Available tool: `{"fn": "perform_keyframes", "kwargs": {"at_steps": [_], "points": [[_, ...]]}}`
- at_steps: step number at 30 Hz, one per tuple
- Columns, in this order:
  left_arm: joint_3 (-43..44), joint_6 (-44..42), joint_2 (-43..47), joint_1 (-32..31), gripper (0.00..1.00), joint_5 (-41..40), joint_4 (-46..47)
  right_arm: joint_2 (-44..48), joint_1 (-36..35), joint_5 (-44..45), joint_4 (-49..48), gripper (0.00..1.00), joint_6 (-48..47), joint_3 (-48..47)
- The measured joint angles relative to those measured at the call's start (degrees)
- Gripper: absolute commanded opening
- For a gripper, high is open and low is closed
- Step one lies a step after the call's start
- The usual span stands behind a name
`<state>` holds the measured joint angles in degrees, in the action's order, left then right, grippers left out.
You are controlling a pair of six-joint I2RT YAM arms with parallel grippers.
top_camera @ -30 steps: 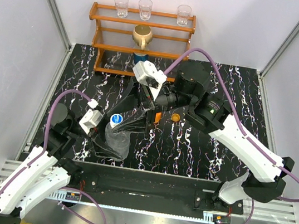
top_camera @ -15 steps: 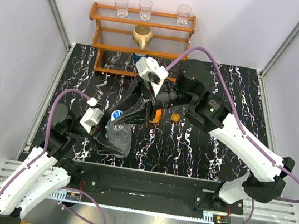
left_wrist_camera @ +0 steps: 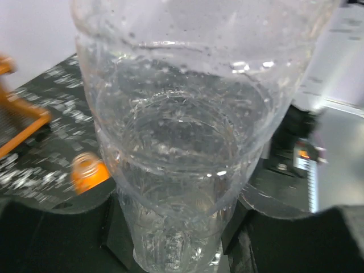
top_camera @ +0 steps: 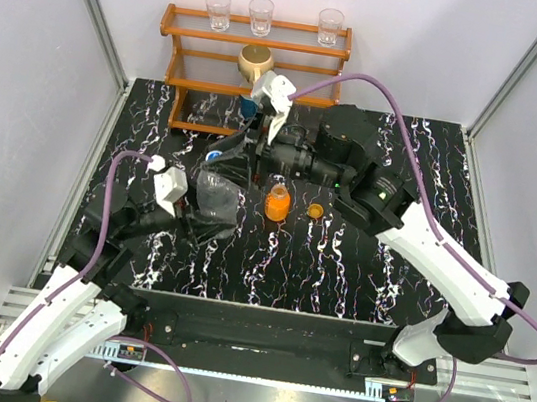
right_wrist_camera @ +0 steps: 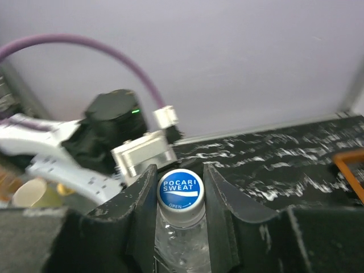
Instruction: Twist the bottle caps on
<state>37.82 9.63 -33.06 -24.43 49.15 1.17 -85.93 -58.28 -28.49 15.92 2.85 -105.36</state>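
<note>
My left gripper [left_wrist_camera: 176, 242] is grasping the body of the clear bottle [top_camera: 214, 196], left of the middle of the table [top_camera: 390, 270]. My right gripper [right_wrist_camera: 180, 199] is clenched on the blue-topped cap [right_wrist_camera: 180, 189], which sits on that bottle's neck with a finger pressed against each side. The orange cap [top_camera: 315, 211] lies on the table just right of the small orange bottle [top_camera: 277, 202], apart from both grippers.

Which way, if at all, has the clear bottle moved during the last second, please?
Yes. The clear bottle has moved farther from the camera side, closer to the wooden rack at the back.
</note>
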Motion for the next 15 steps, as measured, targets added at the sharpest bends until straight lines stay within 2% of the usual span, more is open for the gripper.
{"fn": "perform_keyframes", "kwargs": {"at_steps": [6,10,13,15], "points": [[0.4,-7.0,-0.1,0.0,0.39,-22.3,-8.3,-3.8,-1.3,21.0,2.2,0.00,3.7,-1.2],[0.4,-10.6,0.0,0.0,0.39,-32.9,-13.2,-7.5,-3.9,35.2,3.5,0.01,6.7,-2.9],[0.4,-11.5,0.3,0.0,0.39,-37.9,-14.6,-11.0,-6.3,44.6,4.3,0.11,8.6,-6.2],[0.4,-11.5,0.7,0.1,0.39,-39.9,-15.2,-13.1,-7.3,48.3,5.0,0.33,9.6,-8.7]]}}
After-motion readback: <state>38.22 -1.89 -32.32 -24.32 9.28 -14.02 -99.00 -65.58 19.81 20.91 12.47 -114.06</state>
